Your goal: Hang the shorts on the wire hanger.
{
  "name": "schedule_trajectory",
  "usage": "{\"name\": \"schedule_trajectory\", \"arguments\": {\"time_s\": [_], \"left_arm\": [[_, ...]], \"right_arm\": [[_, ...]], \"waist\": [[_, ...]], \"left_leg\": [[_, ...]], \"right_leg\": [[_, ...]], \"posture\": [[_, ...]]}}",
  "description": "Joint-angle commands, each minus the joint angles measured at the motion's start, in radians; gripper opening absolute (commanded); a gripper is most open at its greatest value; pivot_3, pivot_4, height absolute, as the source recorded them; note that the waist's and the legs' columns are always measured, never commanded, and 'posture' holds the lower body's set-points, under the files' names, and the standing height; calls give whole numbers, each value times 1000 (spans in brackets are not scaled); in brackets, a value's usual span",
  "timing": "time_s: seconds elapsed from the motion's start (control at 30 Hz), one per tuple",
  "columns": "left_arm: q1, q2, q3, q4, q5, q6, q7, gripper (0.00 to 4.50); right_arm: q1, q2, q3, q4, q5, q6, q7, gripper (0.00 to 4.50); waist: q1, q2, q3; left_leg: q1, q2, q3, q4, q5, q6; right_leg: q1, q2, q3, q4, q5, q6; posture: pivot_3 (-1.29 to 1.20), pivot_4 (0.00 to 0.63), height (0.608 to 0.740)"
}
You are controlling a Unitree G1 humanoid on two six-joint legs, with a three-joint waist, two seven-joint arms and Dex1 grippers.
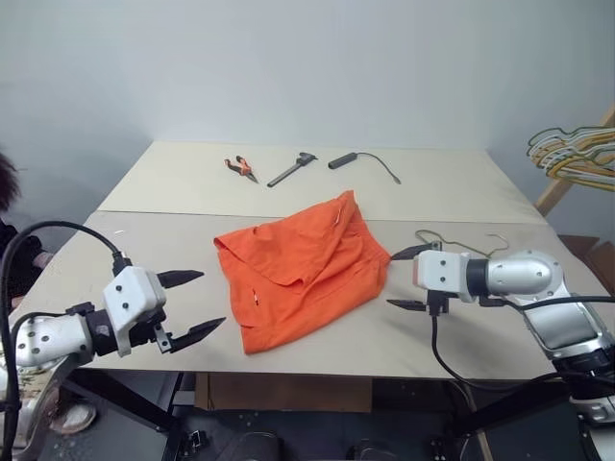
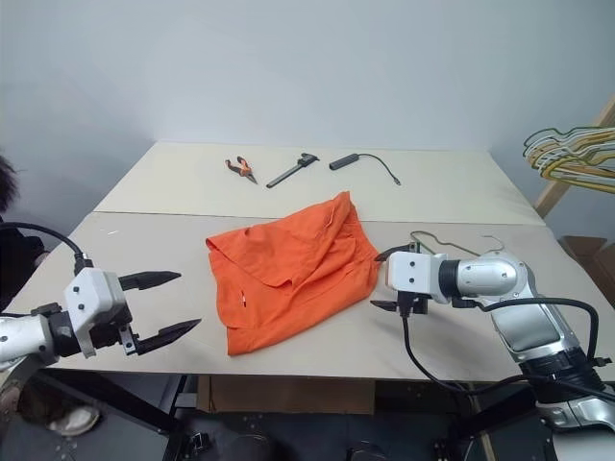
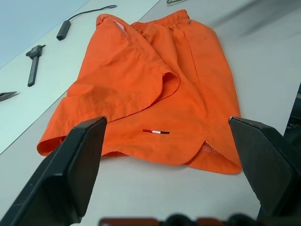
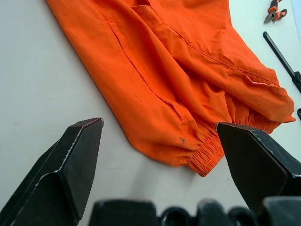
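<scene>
**On the table: shorts flat, hanger untouched, both grippers empty**

Across the near panel of the table, the shorts lie flat and rumpled, one layer folded over, the elastic waistband toward my right side and the leg hems toward my left. My left gripper hovers just off the hem edge, jaws spread wide, holding nothing. My right gripper sits beside the waistband end, jaws likewise spread and empty. The wire hanger lies on the table just behind my right wrist, partly hidden by it, near the shorts; whether it touches them I cannot tell. Pliers, a dark hand tool and a corded black handle rest well apart on the far panel; a bunch of hangers hangs off to the right.

Judgement: the first grasp is pending. I should pinch the gathered waistband with the right jaws, taking both fabric layers, and avoid snagging the hanger wire behind the wrist.
</scene>
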Motion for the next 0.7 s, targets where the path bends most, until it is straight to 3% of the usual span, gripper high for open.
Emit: {"name": "schedule_trajectory", "arguments": {"time_s": [0.03,0.37,0.7], "left_arm": [[-13,-5,13,-16,-10,-4,19,4500],[-24,-4,1,-13,-14,-10,29,4500],[-21,25,-96,-12,16,3,-29,4500]], "right_arm": [[-29,-5,-28,-8,1,-10,-6,4465],[-29,-5,-29,-10,-1,-8,-9,4465],[-13,-6,-35,-24,-7,8,-29,4465]], "waist": [[0,0,0],[0,0,0],[-8,0,0]], "left_leg": [[0,0,0,0,0,0],[0,0,0,0,0,0],[0,0,0,0,0,0]], "right_leg": [[0,0,0,0,0,0],[0,0,0,0,0,0],[0,0,0,0,0,0]], "posture": [[224,0,740],[207,0,740],[170,0,740]]}}
